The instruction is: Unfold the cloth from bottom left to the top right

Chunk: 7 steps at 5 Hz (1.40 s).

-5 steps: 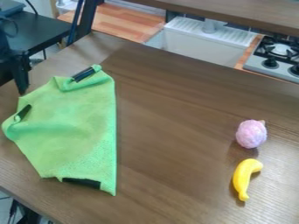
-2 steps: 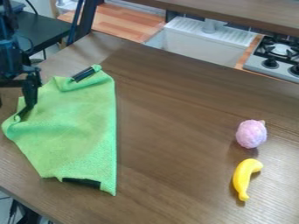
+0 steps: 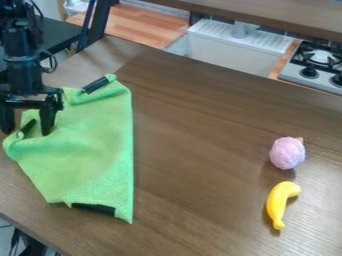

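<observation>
Nearest, a black strip (image 3: 93,208) lies along the near hem of the green microfiber cloth (image 3: 87,145), which is spread, partly folded, over the left of the wooden tabletop (image 3: 194,200); the toy banana (image 3: 280,202) and pink fuzzy ball (image 3: 288,153) lie well apart at the right, probably clear of the unfolding. Farther up, at the cloth's left corner, the gripper (image 3: 26,131) points down with its jaws parted and empty, one on each side of a second black strip (image 3: 27,127). The step in hand seems to be grasping that corner: it should close low on the raised fold, pinching only the upper layer, lest the whole cloth drag. A low, slow sweep toward the far right should then open the layer, passing the third strip (image 3: 95,84) without snagging.
</observation>
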{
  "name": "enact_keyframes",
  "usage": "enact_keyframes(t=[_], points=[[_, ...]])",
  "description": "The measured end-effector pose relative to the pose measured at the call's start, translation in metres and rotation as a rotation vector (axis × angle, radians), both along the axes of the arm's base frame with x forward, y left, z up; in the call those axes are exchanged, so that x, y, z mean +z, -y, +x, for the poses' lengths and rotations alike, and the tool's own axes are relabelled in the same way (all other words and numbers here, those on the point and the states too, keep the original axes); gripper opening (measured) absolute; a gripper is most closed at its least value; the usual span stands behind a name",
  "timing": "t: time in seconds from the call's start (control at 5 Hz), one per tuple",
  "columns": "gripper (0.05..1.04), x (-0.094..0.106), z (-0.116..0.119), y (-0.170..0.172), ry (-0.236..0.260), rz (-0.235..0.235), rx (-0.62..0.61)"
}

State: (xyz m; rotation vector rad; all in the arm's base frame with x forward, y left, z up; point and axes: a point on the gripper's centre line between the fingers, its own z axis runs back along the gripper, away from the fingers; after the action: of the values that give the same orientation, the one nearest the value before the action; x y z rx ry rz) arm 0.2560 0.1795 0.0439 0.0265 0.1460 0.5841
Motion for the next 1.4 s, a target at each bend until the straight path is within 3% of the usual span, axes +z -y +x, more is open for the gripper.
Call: enact_keyframes(t=[0.2, 0.4, 0.6, 0.8, 1.0, 1.2, 1.4], points=[[0.619, -0.007, 0.0, 0.002, -0.038, 0.03, 0.036], [0.329, -0.007, 0.001, 0.003, -0.038, 0.034, 0.03], [0.152, -0.006, 0.0, 0.005, -0.047, 0.023, 0.018], [0.084, 0.014, 0.005, 0.009, -0.023, -0.033, 0.042], [0.079, 0.046, 0.016, 0.014, 0.009, -0.08, 0.119], [0.079, 0.067, 0.029, 0.025, 0.011, -0.1, 0.179], [0.078, 0.071, 0.042, 0.045, -0.013, -0.087, 0.206]])
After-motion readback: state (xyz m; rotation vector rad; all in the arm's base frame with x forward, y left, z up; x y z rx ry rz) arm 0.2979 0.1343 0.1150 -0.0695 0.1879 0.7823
